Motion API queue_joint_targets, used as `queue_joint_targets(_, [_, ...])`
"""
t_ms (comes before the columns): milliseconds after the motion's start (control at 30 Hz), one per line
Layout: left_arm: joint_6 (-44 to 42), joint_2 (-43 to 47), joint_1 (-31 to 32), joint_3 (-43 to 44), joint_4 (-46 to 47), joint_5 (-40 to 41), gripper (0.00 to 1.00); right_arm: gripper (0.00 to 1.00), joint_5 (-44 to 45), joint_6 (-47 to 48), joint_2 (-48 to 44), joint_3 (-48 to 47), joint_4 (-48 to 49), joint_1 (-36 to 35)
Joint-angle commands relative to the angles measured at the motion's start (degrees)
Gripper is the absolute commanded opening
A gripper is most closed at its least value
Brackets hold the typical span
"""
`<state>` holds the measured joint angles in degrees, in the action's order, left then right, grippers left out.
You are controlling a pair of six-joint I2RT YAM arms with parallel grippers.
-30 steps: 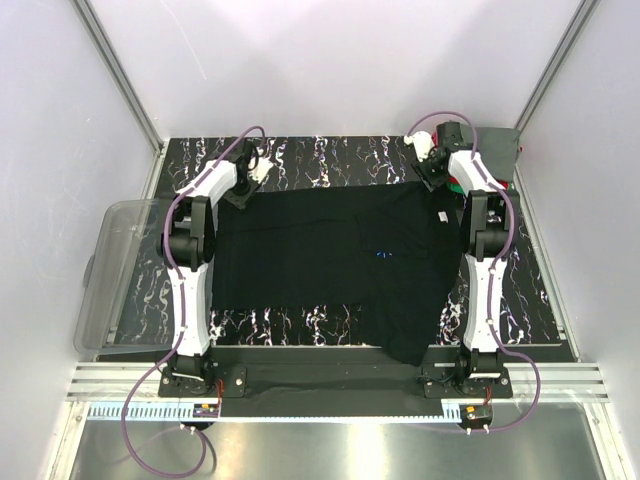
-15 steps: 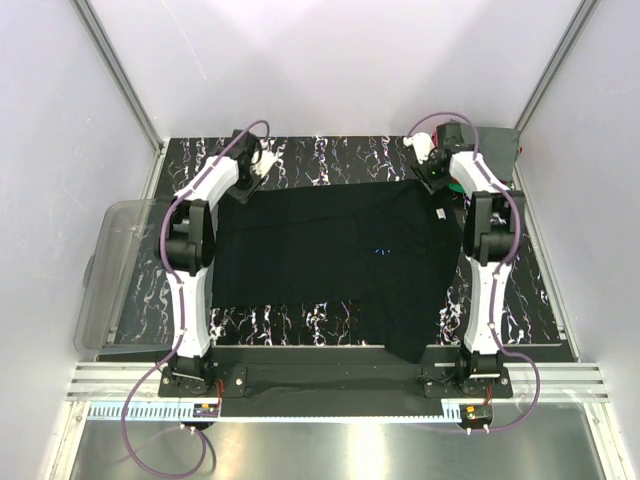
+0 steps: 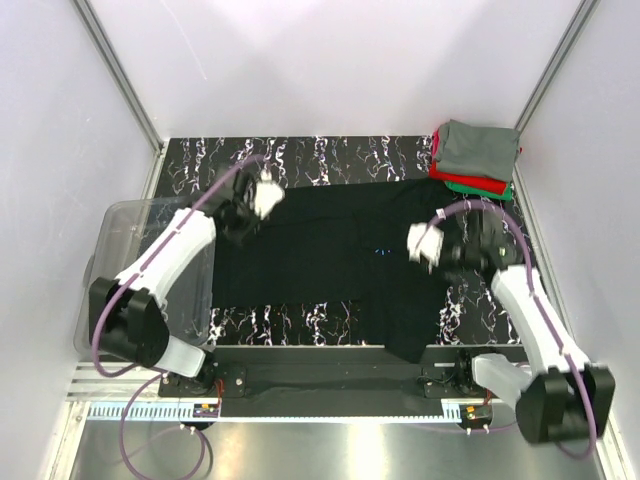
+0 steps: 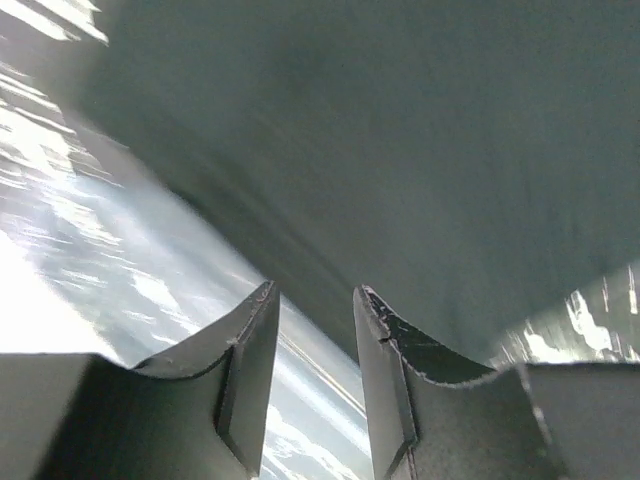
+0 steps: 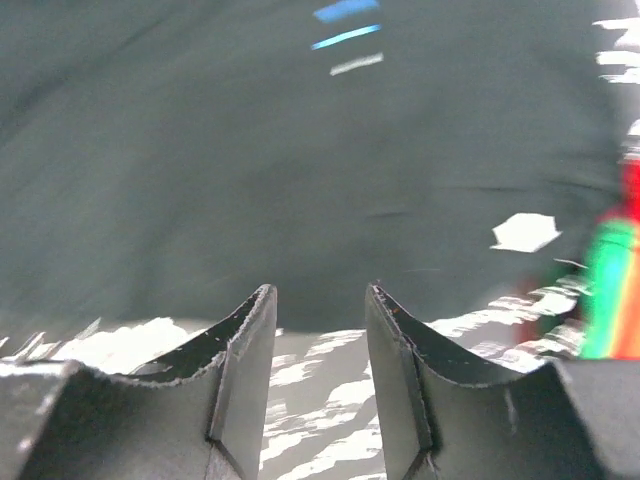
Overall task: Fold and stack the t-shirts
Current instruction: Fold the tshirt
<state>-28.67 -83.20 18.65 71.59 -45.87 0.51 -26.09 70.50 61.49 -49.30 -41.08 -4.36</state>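
Robot lab cell here: white panel walls (image 3: 330, 70), aluminium rail (image 3: 90, 382), left arm (image 3: 170, 260) and right arm (image 3: 530, 310) bolted at a marbled worktop (image 3: 340, 155).

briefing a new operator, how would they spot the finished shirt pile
Look at the black marbled table, far right corner. The pile sits there: grey folded on top, red and green edges beneath, unlike the black t-shirt spread flat mid-table.

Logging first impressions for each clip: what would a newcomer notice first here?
A black shirt lies spread flat across the middle of the table. The left gripper and right gripper hover open above it, both empty. A folded stack, grey over red and green, sits at the far right corner.
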Motion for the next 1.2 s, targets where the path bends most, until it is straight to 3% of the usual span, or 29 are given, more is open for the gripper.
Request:
queue_joint_targets(0, [-0.9, 1.9, -0.1, -8.3, -1.7, -4.1, 0.40, 0.48, -3.3, 19.7, -7.9, 10.3, -7.6, -0.3])
queue_joint_targets(233, [-2.2, 3.8, -0.1, -14.1, -0.8, -2.1, 0.41, 0.50, -9.3, 36.5, -28.8, 21.3, -20.4, -0.4])
queue_joint_targets(367, [-1.1, 3.2, -0.1, -13.7, -1.0, -2.0, 0.41, 0.54, -15.8, 40.0, -32.7, 22.1, -23.9, -0.4])
queue_joint_targets(567, [-4.2, 2.8, -0.2, -14.6, -1.0, -0.7, 0.41, 0.55, -18.7, 48.8, -27.9, 18.8, -36.2, -0.4])
queue_joint_targets(733, [-11.4, 1.7, -0.7, -14.3, -1.1, 1.8, 0.41, 0.57, -14.9, 56.8, -22.6, 17.2, -43.5, -0.4])
queue_joint_targets(867, [-11.9, -2.1, -1.2, -11.6, -1.0, 2.6, 0.41, 0.59, -13.6, 61.4, -19.1, 18.4, -42.9, -0.4])
queue_joint_targets(1167, [-9.9, -6.9, -1.3, -7.2, -1.0, 2.2, 0.40, 0.55, -9.3, 60.5, -12.2, 21.2, -33.3, -0.4])
